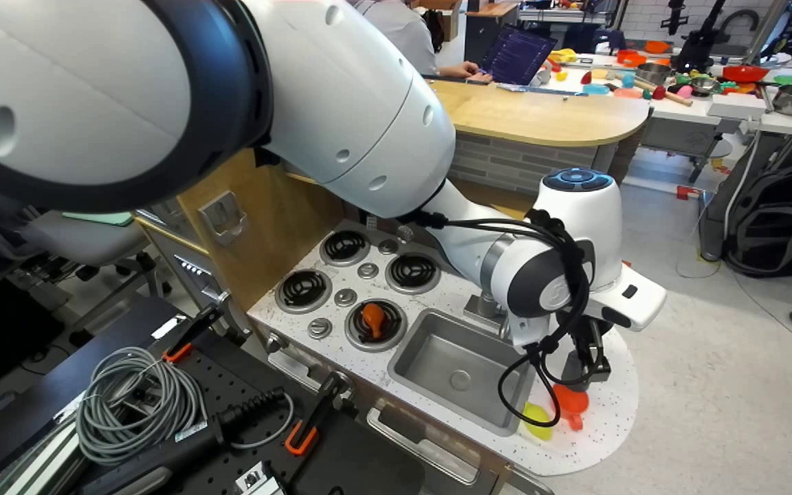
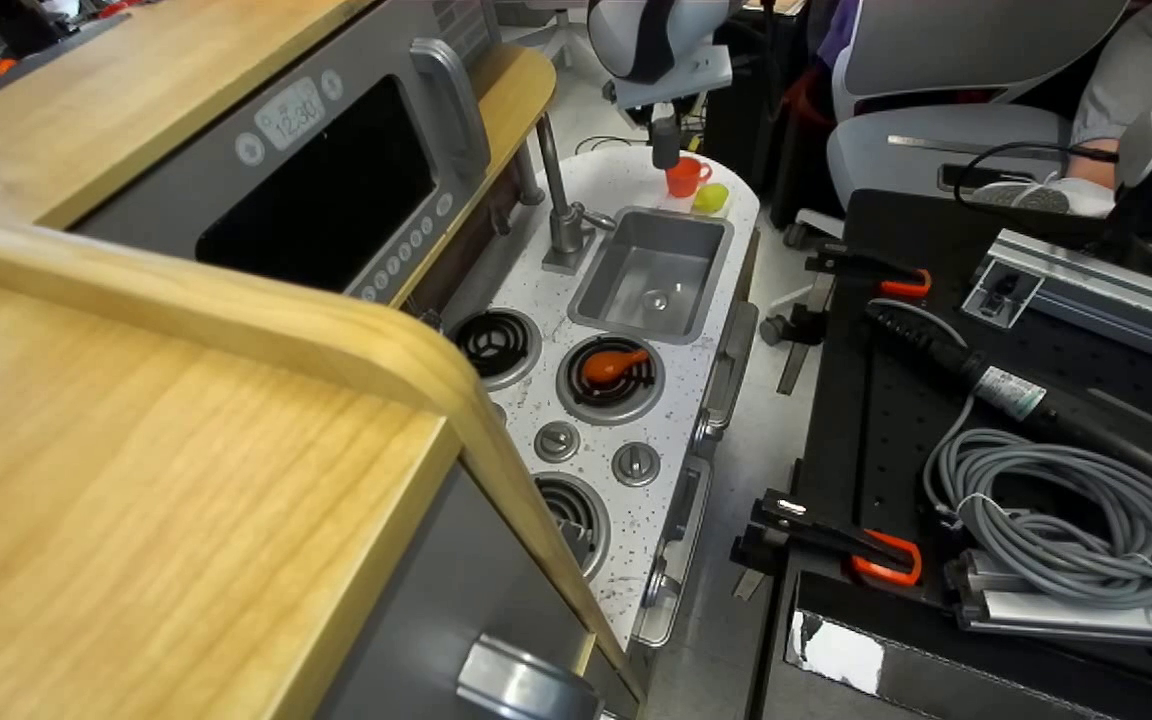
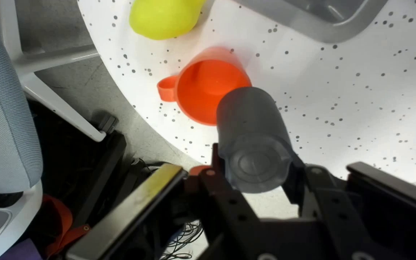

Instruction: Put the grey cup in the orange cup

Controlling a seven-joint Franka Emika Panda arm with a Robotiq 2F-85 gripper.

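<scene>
- Pincer (image 3: 256, 166): fingers parted only as far as the grey cup (image 3: 249, 119) between them allows, gripping it by its sides.
- Held aloft, the grey cup is not yet nested; in the wrist view its far end overlaps the rim of the orange cup (image 3: 208, 85). Whether the two touch cannot be told.
- The orange cup stands mouth up on the table (image 3: 338, 144), at the rounded corner beyond the sink (image 3: 332, 32), its handle facing the curved edge.
- A yellow fruit (image 3: 164, 18) lies near it, apart, along the same edge.
- Step in hand (judged): lining up for insertion, the grasp already made.
- Next move (judged): a slight shift toward the curved edge, the handle's side, until the grey cup is centred over the mouth; then a straight lowering, with release only once it sits inside.
</scene>
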